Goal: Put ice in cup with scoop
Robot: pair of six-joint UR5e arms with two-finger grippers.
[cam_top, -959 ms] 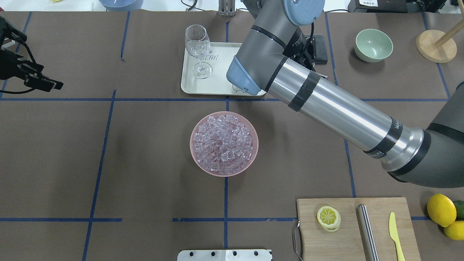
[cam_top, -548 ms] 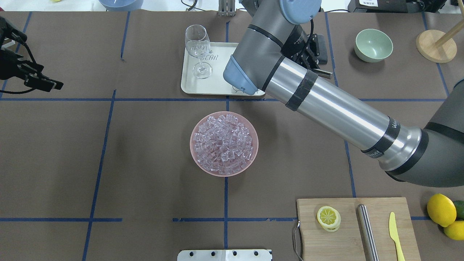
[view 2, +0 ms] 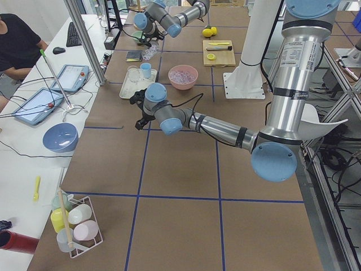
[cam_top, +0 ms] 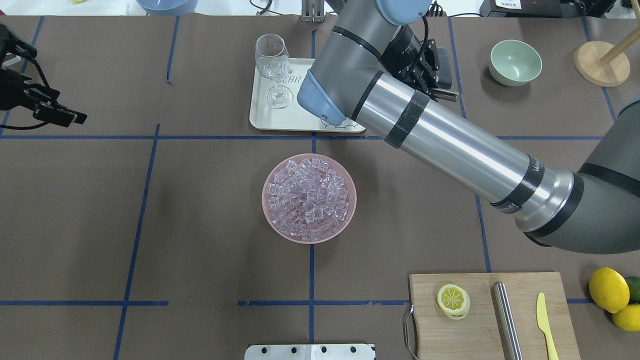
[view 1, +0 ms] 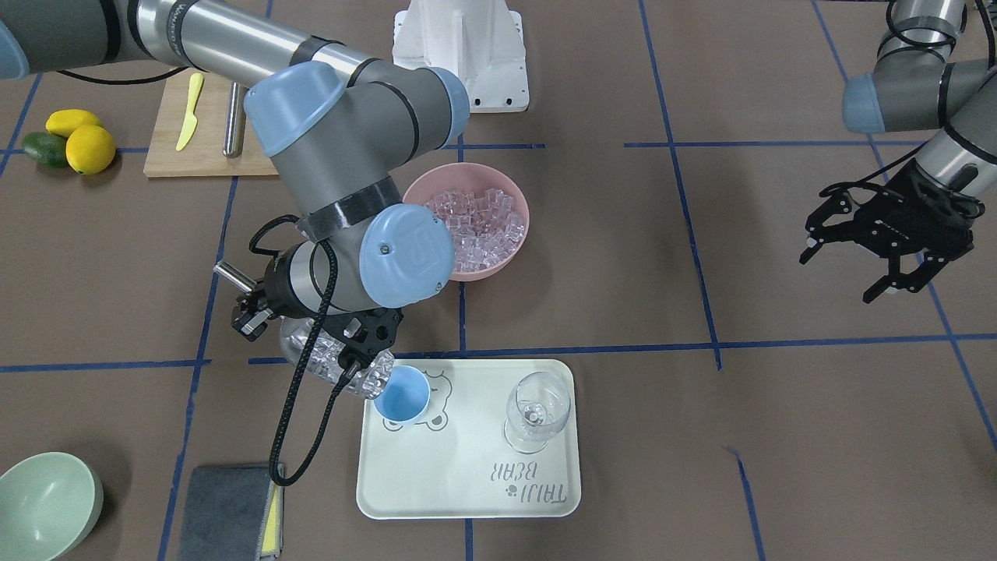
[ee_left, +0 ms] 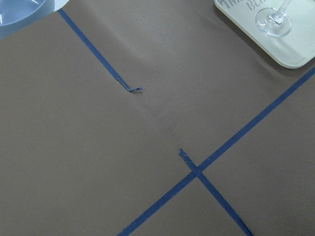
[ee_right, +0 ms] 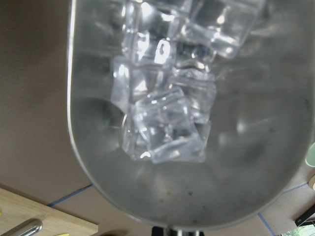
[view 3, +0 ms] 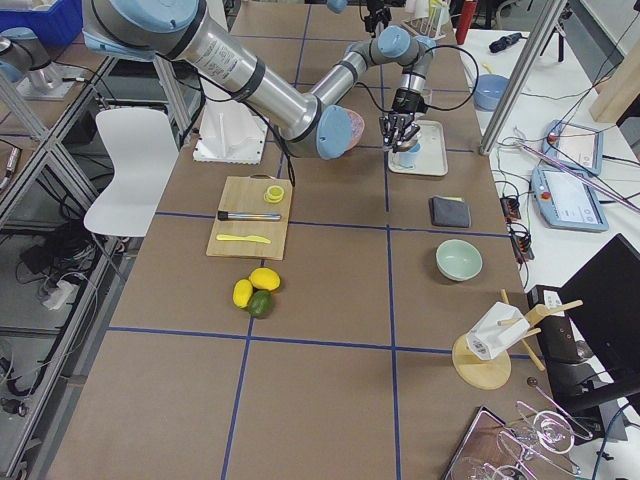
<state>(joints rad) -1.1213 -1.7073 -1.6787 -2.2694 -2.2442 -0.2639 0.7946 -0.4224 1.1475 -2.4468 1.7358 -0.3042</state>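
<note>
My right gripper (view 1: 257, 308) is shut on the thin rod handle of the silver scoop (view 1: 335, 360). The scoop is held just above the tray's corner, its mouth right beside the light-blue cup (view 1: 402, 396). In the right wrist view the scoop (ee_right: 197, 187) holds several clear ice cubes (ee_right: 167, 123). More ice (cam_top: 307, 196) fills a pink bowl (cam_top: 350, 210) at the table's middle. In the overhead view the arm hides the cup; only the handle end (cam_top: 446, 94) shows. My left gripper (view 1: 880, 253) is open and empty, far off at the side.
The cream tray (view 1: 467, 487) also bears a clear stemmed glass (view 1: 536, 411). A pale green bowl (cam_top: 515, 62), a grey cloth (view 1: 226, 510), a cutting board (cam_top: 480, 320) with a lemon slice, steel cylinder and yellow knife, and lemons (cam_top: 609, 289) lie on my right side.
My right arm has barely moved, only raising the loaded scoop a little by the cup. The left arm has not moved.
</note>
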